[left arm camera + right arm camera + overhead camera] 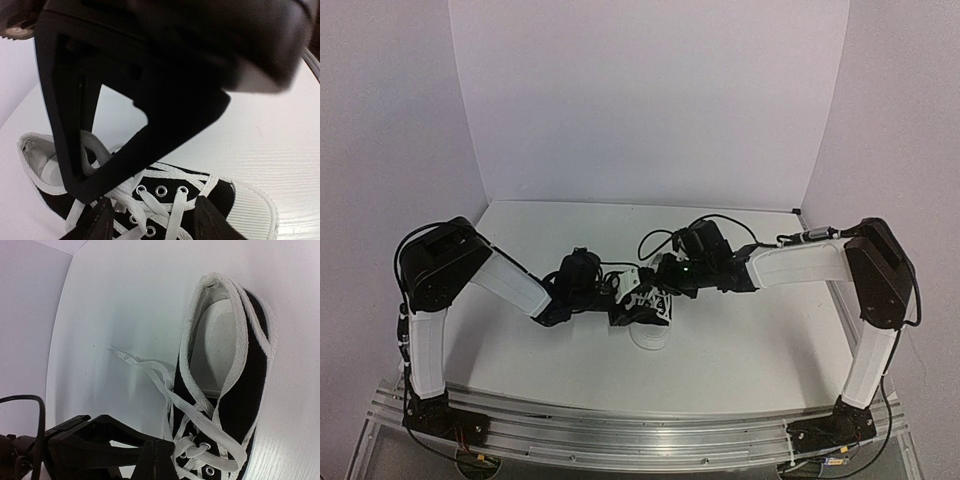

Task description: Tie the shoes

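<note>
While the right hand [160,455] is pressed together, the left hand [152,220] gapes over laces [165,172].

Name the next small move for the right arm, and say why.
Probably ease the right end effector gently up and away from the sneaker: it is shut right at the crossed laces, while the left end effector stands open over them, holding nothing. A short pull would show whether a lace is caught.
</note>
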Robot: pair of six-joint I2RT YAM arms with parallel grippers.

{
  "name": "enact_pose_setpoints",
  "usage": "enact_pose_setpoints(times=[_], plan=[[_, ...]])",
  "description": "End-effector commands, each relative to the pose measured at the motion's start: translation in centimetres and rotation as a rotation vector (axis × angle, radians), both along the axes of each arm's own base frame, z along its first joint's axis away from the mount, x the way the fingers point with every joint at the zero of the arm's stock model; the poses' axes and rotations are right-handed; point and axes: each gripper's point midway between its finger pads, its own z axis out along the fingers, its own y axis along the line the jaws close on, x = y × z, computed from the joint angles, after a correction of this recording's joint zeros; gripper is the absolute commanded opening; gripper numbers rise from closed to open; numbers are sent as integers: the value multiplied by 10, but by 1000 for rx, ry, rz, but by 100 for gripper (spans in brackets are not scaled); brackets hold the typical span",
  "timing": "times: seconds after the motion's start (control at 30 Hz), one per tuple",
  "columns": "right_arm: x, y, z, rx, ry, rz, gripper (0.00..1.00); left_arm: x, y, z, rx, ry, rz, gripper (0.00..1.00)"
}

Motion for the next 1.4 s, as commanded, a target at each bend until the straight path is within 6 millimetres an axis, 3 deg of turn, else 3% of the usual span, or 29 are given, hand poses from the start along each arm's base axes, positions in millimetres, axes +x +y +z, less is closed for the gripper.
enact_pose_setpoints(times=[0.0,0.1,0.2,0.3,0.5,0.53,0.6,0.8,1.07,1.23,1.3,1.37], plan=[[5,-2,17,18,-31,-28,0,-12,21,44,-5,-59,-158,68],[6,-1,16,16,-32,-23,0,-20,41,60,-14,31,-287,72],[6,1,15,16,-32,-11,0,-7,58,72,1,93,-358,73],[7,3,16,15,-38,-6,0,9,69,60,54,172,-349,71],[9,4,18,14,-47,2,0,81,69,8,231,133,-159,54],[8,5,18,14,-46,6,0,86,70,-1,249,153,-159,54],[9,5,17,13,-46,6,0,93,68,-1,252,162,-182,58],[9,5,13,8,-39,8,0,91,51,-16,234,253,-241,61],[8,5,12,9,-34,9,0,95,38,-33,248,250,-241,49],[8,5,11,9,-33,7,0,90,30,-35,243,257,-260,46],[8,5,10,7,-33,6,0,89,27,-38,245,263,-254,42],[8,5,10,7,-32,7,0,92,26,-39,242,275,-240,29]])
